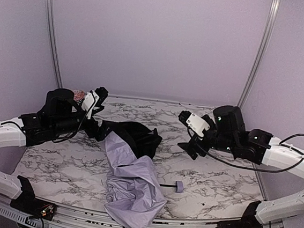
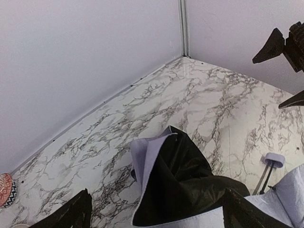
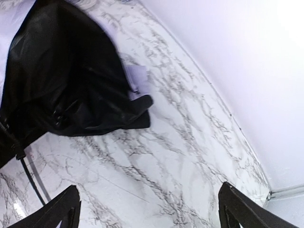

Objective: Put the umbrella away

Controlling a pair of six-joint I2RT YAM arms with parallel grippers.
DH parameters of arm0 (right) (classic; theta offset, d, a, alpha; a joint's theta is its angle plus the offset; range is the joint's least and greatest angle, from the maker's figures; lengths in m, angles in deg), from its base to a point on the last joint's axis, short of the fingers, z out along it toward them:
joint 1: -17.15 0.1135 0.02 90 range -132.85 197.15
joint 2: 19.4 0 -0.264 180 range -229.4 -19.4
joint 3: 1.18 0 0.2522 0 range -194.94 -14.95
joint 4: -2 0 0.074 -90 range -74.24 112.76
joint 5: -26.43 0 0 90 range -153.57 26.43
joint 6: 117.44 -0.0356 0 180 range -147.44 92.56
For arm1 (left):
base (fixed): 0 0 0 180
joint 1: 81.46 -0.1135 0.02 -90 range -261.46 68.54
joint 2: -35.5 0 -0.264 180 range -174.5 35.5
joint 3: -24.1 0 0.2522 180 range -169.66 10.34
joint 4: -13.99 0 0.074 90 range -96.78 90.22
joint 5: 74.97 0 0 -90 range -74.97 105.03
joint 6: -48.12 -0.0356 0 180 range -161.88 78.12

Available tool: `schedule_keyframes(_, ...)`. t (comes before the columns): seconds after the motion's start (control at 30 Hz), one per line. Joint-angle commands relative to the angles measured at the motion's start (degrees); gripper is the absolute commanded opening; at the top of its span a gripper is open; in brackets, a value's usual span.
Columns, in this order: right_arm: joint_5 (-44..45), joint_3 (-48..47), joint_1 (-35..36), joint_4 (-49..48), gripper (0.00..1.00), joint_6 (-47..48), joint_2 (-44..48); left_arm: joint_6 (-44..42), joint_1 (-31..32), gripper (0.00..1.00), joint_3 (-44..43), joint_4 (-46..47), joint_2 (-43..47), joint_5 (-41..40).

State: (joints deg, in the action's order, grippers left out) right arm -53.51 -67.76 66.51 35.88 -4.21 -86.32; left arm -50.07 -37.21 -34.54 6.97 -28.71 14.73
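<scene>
Sprawling half-folded across the marble surface (image 1: 221,180), the umbrella (image 1: 131,185) lies between the two arms, its lavender fabric toward the near edge and its black lining (image 1: 136,134) bunched farther back. Its thin shaft (image 1: 168,186) pokes out to the right and ends in the small lavender handle (image 1: 179,186). The left tool (image 2: 156,216) hangs with fingers spread wide; whether it touches the lining cannot be told. The right tool (image 3: 152,213) is spread too, holding nothing, above bare marble beside the lining.

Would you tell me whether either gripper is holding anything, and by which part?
Nothing is held: the left gripper and the right gripper both stand open; the umbrella lies loose on the table.
</scene>
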Motion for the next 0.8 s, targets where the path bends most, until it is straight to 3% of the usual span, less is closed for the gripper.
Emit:
schedule_keyframes(0.0,-20.3,-8.8,-7.7,-11.3,0.89,-12.6,-1.0,7.5,0.1,0.95,-2.8,-3.7,1.8,-11.9)
schedule_keyframes(0.1,-34.3,-18.3,-6.7,-13.2,0.70,-20.7,-11.1,10.7,0.1,0.91,-3.2,-6.2,2.5,-19.2)
schedule_keyframes(0.2,-38.3,-30.5,-3.1,-5.5,0.51,-21.2,-22.4,14.1,0.0,0.89,-2.3,-7.9,3.6,-26.6)
schedule_keyframes(0.3,-37.9,-37.9,2.9,-1.9,0.51,-18.1,-30.2,16.2,-0.8,0.93,-0.6,-8.1,4.0,-30.1)
schedule_keyframes(0.47,-37.6,-50.3,5.2,4.2,0.45,-17.7,-41.6,18.2,-2.2,0.97,-0.5,-8.6,0.5,-29.6)
schedule_keyframes(0.77,-33.9,-59.8,6.1,11.5,0.57,-19.3,-52.7,17.3,-2.7,0.97,-1.2,-8.7,-3.6,-27.8)
